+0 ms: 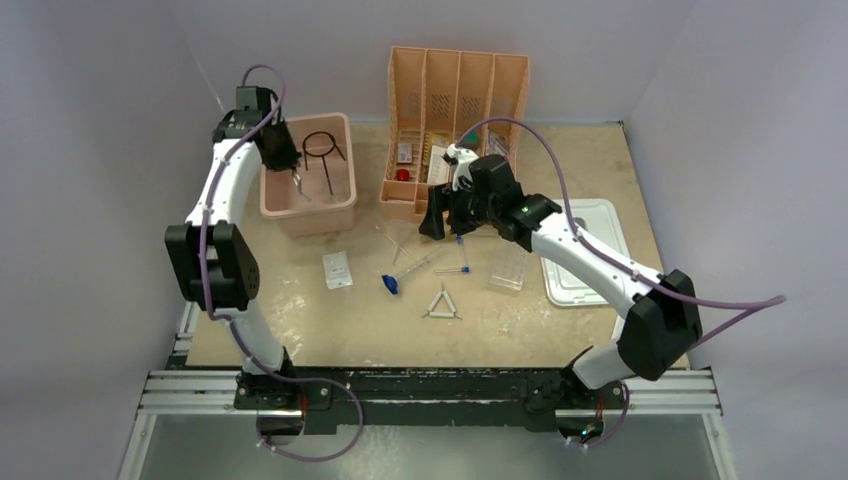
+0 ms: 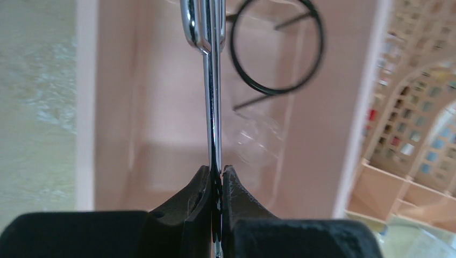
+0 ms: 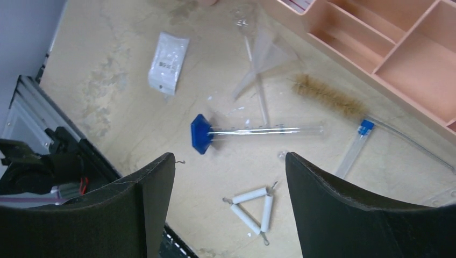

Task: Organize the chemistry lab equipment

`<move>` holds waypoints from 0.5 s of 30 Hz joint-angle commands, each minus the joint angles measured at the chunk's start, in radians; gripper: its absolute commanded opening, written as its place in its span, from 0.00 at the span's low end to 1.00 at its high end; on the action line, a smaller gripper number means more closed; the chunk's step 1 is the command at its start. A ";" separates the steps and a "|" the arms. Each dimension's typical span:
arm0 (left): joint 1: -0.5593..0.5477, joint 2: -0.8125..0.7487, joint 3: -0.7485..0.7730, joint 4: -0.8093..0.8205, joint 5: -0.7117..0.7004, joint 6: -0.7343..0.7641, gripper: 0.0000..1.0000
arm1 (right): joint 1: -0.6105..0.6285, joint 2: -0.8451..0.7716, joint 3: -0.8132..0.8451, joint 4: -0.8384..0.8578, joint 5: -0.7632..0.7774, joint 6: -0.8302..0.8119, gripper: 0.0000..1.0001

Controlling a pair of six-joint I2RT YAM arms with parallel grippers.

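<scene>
Slim shiny metal tongs (image 2: pixel 212 107): pinched between the left gripper (image 2: pixel 216 177) fingertips, which are closed tight on the shaft with no visible gap. The long axis runs straight out from the fingers, in line with them. The wider looped end is far beyond the tips and leaves the wrist view at the top. From the top camera the tongs point down into the open pink plastic bin (image 1: pixel 310 215), so we judge the step as dropping them in.

The black wire ring tripod (image 2: pixel 321 48) already lies in the bin, ahead and right of the fingertips. It is near the tongs; we can't tell whether they touch.

To do it well:
- lower until the far end is close to the bin floor, then open
- bias left of the ring so the tongs don't snag it
- keep the shaft along the bin's length so it lies flat

The right gripper (image 3: pixel 230 158) is wide open and holds nothing, above the table. The white triangle (image 3: pixel 250 195) sits between and below its fingers. The clear cylinder with blue hexagonal base (image 3: pixel 258 130) lies just ahead, and the clear packet (image 3: pixel 168 62) further ahead-left.
</scene>
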 commanded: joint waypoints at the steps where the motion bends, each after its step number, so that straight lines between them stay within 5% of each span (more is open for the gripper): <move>1: 0.025 0.110 0.162 -0.073 -0.020 0.100 0.00 | -0.034 0.047 0.087 -0.020 0.015 -0.036 0.76; 15: 0.011 0.317 0.307 -0.167 -0.259 0.260 0.00 | -0.106 0.140 0.157 -0.008 0.016 -0.052 0.76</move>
